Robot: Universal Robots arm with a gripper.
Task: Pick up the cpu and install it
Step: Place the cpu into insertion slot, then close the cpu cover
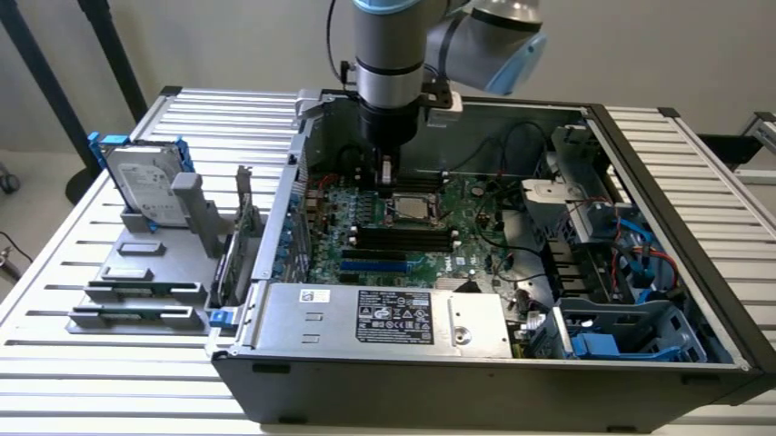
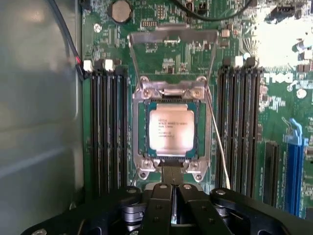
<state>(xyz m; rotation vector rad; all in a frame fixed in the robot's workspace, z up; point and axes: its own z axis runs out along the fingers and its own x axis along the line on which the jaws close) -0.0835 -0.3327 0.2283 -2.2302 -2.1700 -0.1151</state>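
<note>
The cpu, a small square chip with a dull silver top, lies flat in its socket on the green motherboard. In the exterior view the cpu sits in the middle of the open computer case. The socket's metal load plate stands swung open beyond the chip. My gripper is shut, its two dark fingers pressed together at the socket frame's edge just beside the chip, with nothing visibly between them. Seen from outside, the gripper hangs straight down from the arm, low over the board next to the socket.
Black memory slots flank the socket on both sides. A thin wire lever runs along one side. The power supply fills the case's front left. A hard drive in a blue frame stands on the grey fixture at the exterior view's left.
</note>
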